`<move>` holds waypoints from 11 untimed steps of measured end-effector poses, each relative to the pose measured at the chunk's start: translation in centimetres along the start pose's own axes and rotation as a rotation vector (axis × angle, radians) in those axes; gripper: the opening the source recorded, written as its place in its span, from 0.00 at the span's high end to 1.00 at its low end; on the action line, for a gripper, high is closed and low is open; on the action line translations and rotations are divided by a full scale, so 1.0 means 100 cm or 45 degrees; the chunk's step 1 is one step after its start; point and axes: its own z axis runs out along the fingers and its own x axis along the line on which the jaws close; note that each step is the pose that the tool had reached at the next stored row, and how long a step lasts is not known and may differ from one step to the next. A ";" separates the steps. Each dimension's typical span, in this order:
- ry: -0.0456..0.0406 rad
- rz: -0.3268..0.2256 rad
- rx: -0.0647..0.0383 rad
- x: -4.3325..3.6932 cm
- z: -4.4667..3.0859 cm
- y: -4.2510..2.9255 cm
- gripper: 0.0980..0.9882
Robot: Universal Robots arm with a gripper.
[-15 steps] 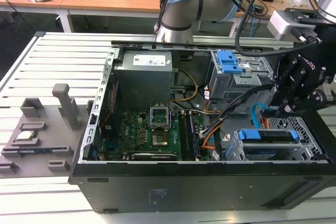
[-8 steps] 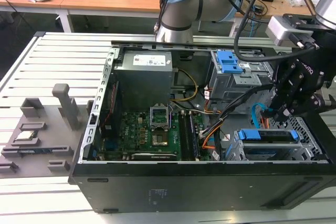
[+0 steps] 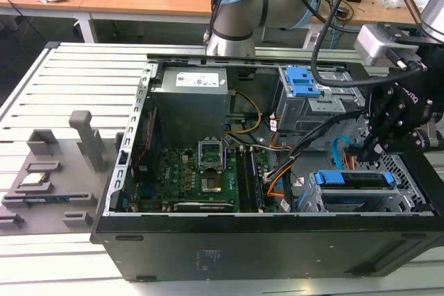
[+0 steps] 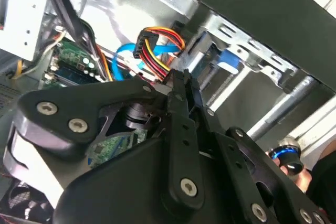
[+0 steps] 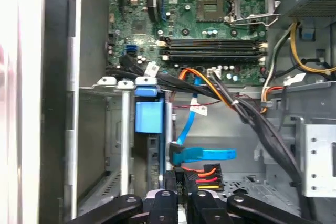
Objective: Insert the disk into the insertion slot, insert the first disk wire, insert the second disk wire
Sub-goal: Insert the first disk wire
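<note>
The disk [image 3: 355,179], grey in its blue carrier [image 5: 148,116], sits inside the silver perforated insertion slot [image 3: 401,171] at the case's corner on the exterior view's right. My gripper [image 3: 361,150] hangs at the disk's inner end. Its fingers [image 4: 178,108] are shut at the black plug of the first disk wire [image 5: 207,177], a red, orange and yellow bundle [image 4: 157,51]. The plug stands right at the disk's edge; whether it is seated is hidden. The second disk wire [image 5: 210,155], a flat light-blue cable [image 4: 123,59], has its plug against the disk's edge just beside my fingertips.
A taller grey cage with blue tabs [image 3: 302,84] stands behind the slot. Thick black cables [image 5: 252,119] cross beside my gripper. The motherboard [image 3: 208,175] and power supply [image 3: 191,105] fill the rest of the case. Grey fixtures [image 3: 62,164] lie on the table at the exterior view's left.
</note>
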 end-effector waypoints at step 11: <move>0.001 0.001 0.000 0.0137 0.0099 -0.0073 0.92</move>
